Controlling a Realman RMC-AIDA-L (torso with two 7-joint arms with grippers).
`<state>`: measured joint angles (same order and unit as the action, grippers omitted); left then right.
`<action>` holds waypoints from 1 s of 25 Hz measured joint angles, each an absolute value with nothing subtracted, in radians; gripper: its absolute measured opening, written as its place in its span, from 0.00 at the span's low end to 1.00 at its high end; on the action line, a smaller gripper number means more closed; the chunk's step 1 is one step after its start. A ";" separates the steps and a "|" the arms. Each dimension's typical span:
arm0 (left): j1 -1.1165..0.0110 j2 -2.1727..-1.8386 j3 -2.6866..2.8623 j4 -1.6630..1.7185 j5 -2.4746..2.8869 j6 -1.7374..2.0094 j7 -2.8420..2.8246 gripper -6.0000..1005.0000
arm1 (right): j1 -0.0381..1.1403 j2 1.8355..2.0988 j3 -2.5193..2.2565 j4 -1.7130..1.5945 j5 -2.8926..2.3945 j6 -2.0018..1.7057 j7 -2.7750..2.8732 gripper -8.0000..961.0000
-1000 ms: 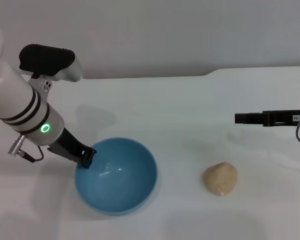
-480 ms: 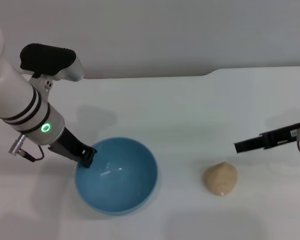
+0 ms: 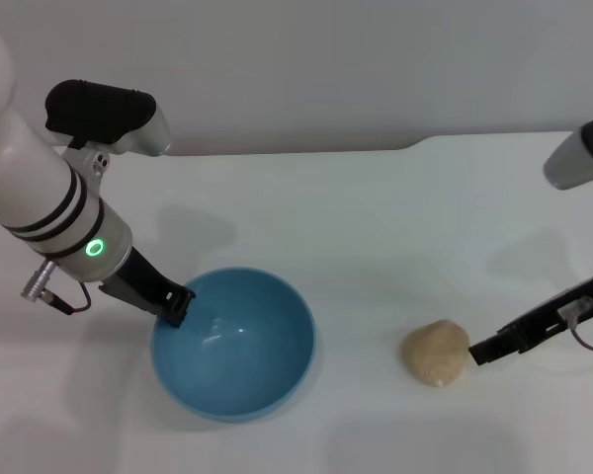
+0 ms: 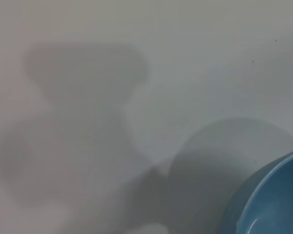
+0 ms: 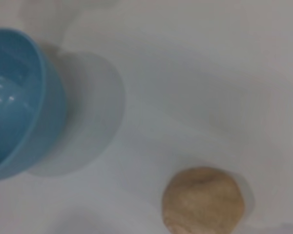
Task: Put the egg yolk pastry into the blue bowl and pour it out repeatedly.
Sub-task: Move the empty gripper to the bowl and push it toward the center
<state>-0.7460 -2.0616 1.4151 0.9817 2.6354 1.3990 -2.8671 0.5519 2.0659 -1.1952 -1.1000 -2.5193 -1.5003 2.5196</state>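
Note:
The blue bowl (image 3: pixel 267 341) stands empty on the white table at the front left, and a part of it shows in the left wrist view (image 4: pixel 278 200) and the right wrist view (image 5: pixel 14 97). My left gripper (image 3: pixel 175 304) is shut on the bowl's left rim. The egg yolk pastry (image 3: pixel 437 352) lies on the table to the right of the bowl, also seen as a tan dome in the right wrist view (image 5: pixel 203 201). My right gripper (image 3: pixel 480 350) is low over the table, its tip right beside the pastry's right side.
The white table (image 3: pixel 356 227) stretches between the bowl and the pastry and back to the grey wall. Its back edge steps up at the right (image 3: pixel 420 143).
My right arm has swung down and forward from the back right until its tip is beside the pastry. The left gripper and the bowl have shifted slightly right.

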 joint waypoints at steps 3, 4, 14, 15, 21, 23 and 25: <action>-0.746 -2.062 1.416 0.981 2.635 1.399 -2.867 0.00 | 0.580 2.066 -1.193 -1.068 -2.531 -1.489 2.526 0.52; -0.746 -2.062 1.416 0.980 2.635 1.399 -2.867 0.00 | 0.584 2.066 -1.190 -1.064 -2.531 -1.484 2.527 0.52; -0.743 -2.062 1.416 0.978 2.635 1.405 -2.867 0.00 | 0.604 2.074 -1.232 -1.012 -2.504 -1.394 2.557 0.52; -0.743 -2.062 1.416 0.978 2.635 1.405 -2.867 0.00 | 0.603 2.075 -1.259 -1.006 -2.491 -1.370 2.564 0.52; -0.744 -2.062 1.416 0.977 2.635 1.404 -2.867 0.00 | 0.611 2.073 -1.358 -0.961 -2.479 -1.286 2.610 0.52; -0.744 -2.062 1.416 0.977 2.635 1.404 -2.867 0.00 | 0.614 2.072 -1.360 -0.948 -2.478 -1.278 2.611 0.52; -0.744 -2.062 1.416 0.977 2.635 1.404 -2.867 0.00 | 0.613 2.072 -1.360 -0.942 -2.476 -1.269 2.611 0.52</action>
<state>-0.7439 -2.0617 1.4159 0.9771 2.6354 1.4043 -2.8669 0.6130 2.0718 -1.3603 -0.9423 -2.4762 -1.2692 2.6108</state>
